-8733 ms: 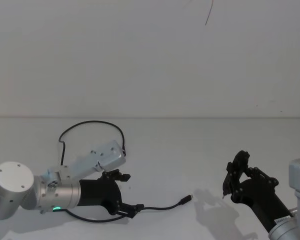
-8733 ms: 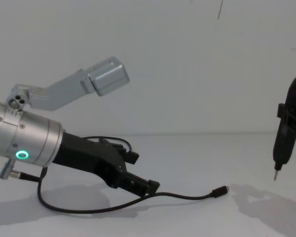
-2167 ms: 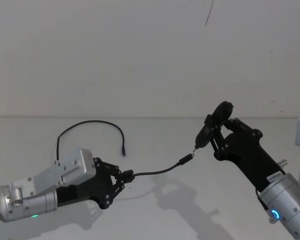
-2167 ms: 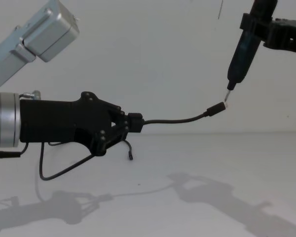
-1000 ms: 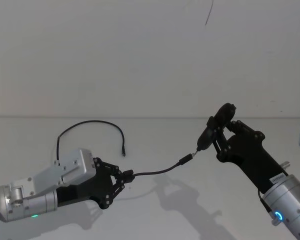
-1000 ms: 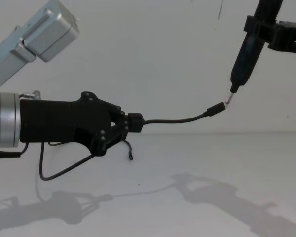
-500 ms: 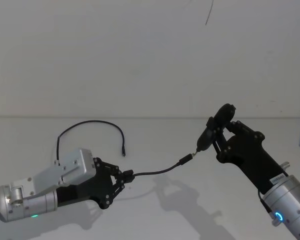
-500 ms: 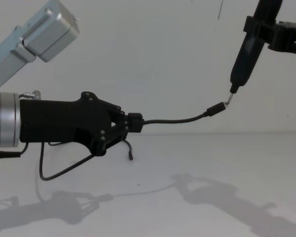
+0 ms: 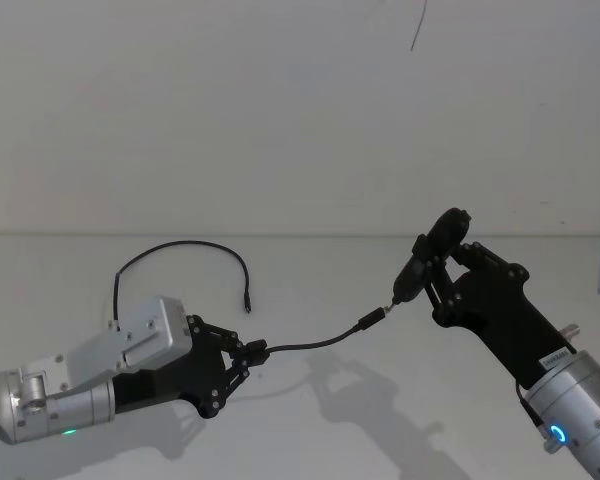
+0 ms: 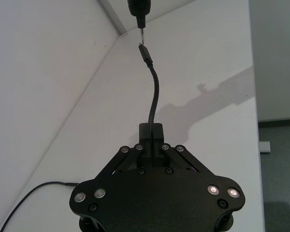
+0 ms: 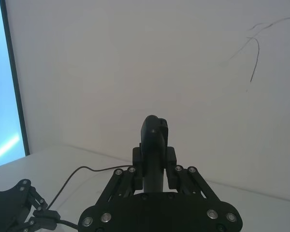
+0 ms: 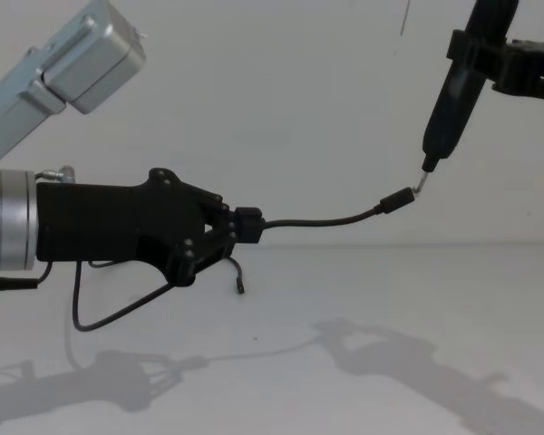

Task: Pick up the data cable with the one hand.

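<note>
Head view, progress: the left gripper [image 9: 248,352], at the near left, has its jaws closed on the data cable [image 9: 310,345] a short way back from one plug. That stretch arcs through the air to the right, so the pick-up looks done for this end. The rest of the cord lies in a loop on the white surface [image 9: 310,270] to the far left.
Head view, right side: the right gripper [image 9: 432,278] is clamped on a black pen-like tool [image 9: 425,262], whose thin tip sits at the raised plug.
Head view, writing: a small white label on the right gripper's body is too small to read.
Left wrist view, grip: the jaws are pinched together on the cord, which rises from them to the plug [image 10: 145,51], with the tool tip [image 10: 140,36] just beyond it.
Right wrist view, tool: the tool [image 11: 153,150] stands between closed jaws, with the left gripper [image 11: 42,215] farther off holding the cord.
Chest view, height: the held stretch and plug [image 12: 398,199] hang well above the surface, and the tool tip [image 12: 421,187] seems to touch the plug.
Left to do: little, judging by this. Only the slack loop remains down.
Brands: none legible.
</note>
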Available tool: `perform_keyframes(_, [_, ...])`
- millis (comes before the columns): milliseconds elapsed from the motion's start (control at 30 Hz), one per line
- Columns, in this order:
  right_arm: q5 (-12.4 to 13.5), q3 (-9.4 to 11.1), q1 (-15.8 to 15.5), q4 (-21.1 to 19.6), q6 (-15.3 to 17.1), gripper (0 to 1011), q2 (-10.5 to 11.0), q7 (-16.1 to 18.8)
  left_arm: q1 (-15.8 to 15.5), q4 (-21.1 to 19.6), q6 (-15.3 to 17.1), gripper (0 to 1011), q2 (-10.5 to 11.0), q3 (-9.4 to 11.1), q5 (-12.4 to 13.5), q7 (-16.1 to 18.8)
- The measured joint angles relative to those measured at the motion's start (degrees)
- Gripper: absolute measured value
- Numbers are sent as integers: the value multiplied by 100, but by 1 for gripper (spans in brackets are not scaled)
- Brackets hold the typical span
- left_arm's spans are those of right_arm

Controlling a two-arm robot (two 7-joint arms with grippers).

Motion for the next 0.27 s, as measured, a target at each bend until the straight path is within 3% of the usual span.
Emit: perform_keyframes(267, [0,0,0,0,0,263,4,0,0,0,0,34,0,0,0,0])
